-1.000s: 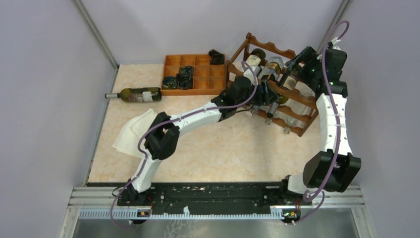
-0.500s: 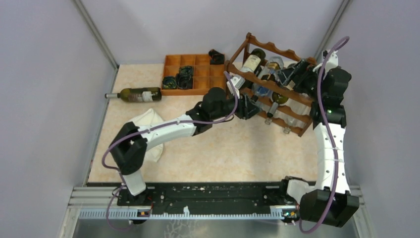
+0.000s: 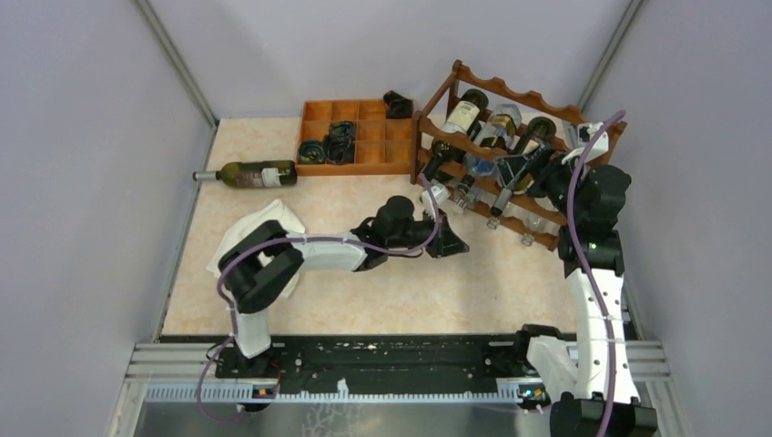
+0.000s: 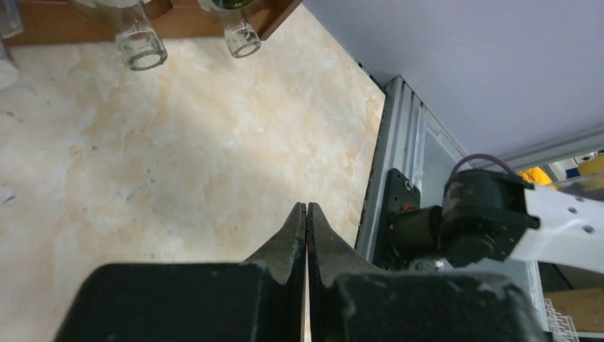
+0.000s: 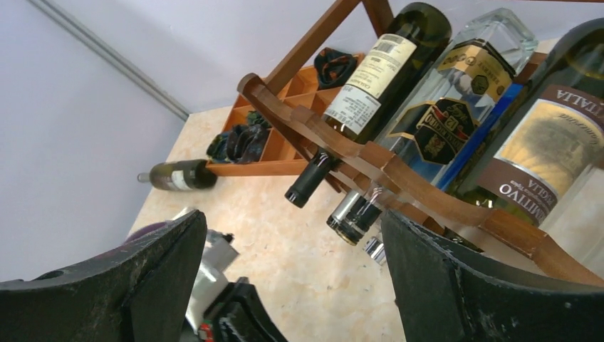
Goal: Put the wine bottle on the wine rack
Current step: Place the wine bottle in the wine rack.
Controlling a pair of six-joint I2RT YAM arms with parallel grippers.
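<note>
The reddish wooden wine rack [image 3: 519,91] stands at the back right with several bottles lying in its scalloped rails [image 5: 399,178]. One dark wine bottle [image 3: 255,173] lies on its side on the table at the far left, also seen small in the right wrist view [image 5: 178,174]. My left gripper [image 3: 462,247] hovers low over the table in front of the rack, shut with nothing between its fingers [image 4: 306,210]. My right gripper [image 3: 516,171] is at the rack's front, open and empty [image 5: 295,235], facing the racked bottle necks.
An orange-brown compartment tray [image 3: 355,169] with dark rolled items sits to the right of the loose bottle. A white cloth [image 3: 273,223] lies under the left arm's elbow. Bottle mouths [image 4: 139,50] stick out from the rack's lowest tier. The rack's right end is close to the wall.
My left arm has pulled back from the rack toward the table's middle and its jaws have closed. The right gripper has moved from the rack's top right to its front, still open.
</note>
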